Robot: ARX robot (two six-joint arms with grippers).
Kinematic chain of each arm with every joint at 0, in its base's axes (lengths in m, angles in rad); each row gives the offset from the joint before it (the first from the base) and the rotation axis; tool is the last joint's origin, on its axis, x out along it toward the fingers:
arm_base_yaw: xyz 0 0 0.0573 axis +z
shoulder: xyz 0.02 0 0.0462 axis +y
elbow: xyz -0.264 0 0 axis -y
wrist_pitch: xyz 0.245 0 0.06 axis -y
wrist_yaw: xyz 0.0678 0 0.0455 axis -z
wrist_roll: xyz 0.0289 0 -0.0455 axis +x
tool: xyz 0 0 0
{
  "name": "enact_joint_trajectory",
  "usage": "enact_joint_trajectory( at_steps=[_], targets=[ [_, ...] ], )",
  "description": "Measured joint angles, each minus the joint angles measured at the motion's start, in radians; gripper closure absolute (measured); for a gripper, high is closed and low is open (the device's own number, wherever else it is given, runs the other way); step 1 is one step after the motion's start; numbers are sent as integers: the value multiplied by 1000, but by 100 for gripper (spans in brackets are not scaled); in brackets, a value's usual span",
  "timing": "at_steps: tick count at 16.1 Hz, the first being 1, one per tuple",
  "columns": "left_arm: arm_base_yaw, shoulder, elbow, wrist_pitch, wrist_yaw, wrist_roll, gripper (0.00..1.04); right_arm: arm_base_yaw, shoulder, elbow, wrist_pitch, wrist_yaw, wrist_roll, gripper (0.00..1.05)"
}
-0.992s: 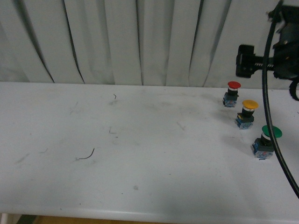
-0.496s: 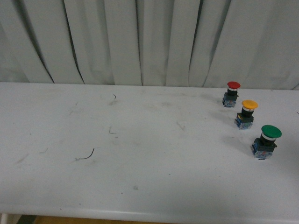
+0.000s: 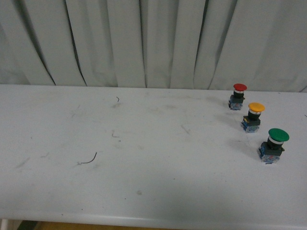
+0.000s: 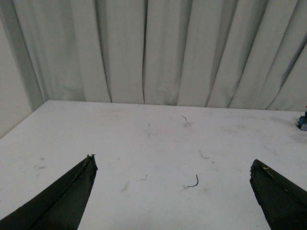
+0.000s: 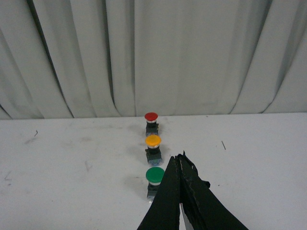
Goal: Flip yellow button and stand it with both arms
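The yellow button [image 3: 255,116] stands upright, cap up, at the far right of the tabletop [image 3: 144,158], between the red button [image 3: 239,96] behind it and the green button [image 3: 274,145] nearer. The left end effector [image 4: 172,191] is spread wide; the right end effector [image 5: 179,160] is pressed together, empty.

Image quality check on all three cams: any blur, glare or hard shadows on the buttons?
Front view: dim, flat light, slightly soft; yellow button casts only a faint shadow, no glare. Left wrist view: evenly lit table, the left gripper's dark fingers lack detail. Right wrist view: buttons fairly sharp, the right gripper's closed fingers are near-black and cover part of the green button.
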Motion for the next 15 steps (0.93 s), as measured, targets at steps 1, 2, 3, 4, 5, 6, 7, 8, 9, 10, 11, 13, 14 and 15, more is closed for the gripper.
enact_joint_trajectory(
  at_steps=[1, 2, 3, 4, 5, 6, 7, 8, 9, 10, 11, 13, 14, 15],
  targets=[
    [0, 0, 0, 0, 0, 0, 7, 3, -34, -15, -2, 1, 0, 103],
    [0, 0, 0, 0, 0, 0, 7, 3, -65, -35, -14, 1, 0, 103],
    [0, 0, 0, 0, 0, 0, 7, 3, -90, -54, -28, 1, 0, 103],
    [0, 0, 0, 0, 0, 0, 7, 3, -114, -69, -43, 1, 0, 103],
    [0, 0, 0, 0, 0, 0, 7, 3, -144, -83, -58, 1, 0, 103],
    [0, 0, 0, 0, 0, 0, 7, 3, -171, -92, -69, 1, 0, 103],
    [0, 0, 0, 0, 0, 0, 7, 3, -199, -100, -90, 1, 0, 103],
    [0, 0, 0, 0, 0, 0, 7, 3, -227, -110, -110, 1, 0, 103],
    [0, 0, 0, 0, 0, 0, 7, 3, -251, -118, -126, 1, 0, 103],
    [0, 0, 0, 0, 0, 0, 7, 3, -273, -122, -142, 1, 0, 103],
    [0, 0, 0, 0, 0, 0, 7, 3, -291, -137, -126, 1, 0, 103],
    [0, 0, 0, 0, 0, 0, 7, 3, -334, -151, -160, 0, 0, 103],
    [0, 0, 0, 0, 0, 0, 7, 3, -358, -151, -180, 1, 0, 103],
    [0, 0, 0, 0, 0, 0, 7, 3, -380, -151, -206, 1, 0, 103]
  ],
)
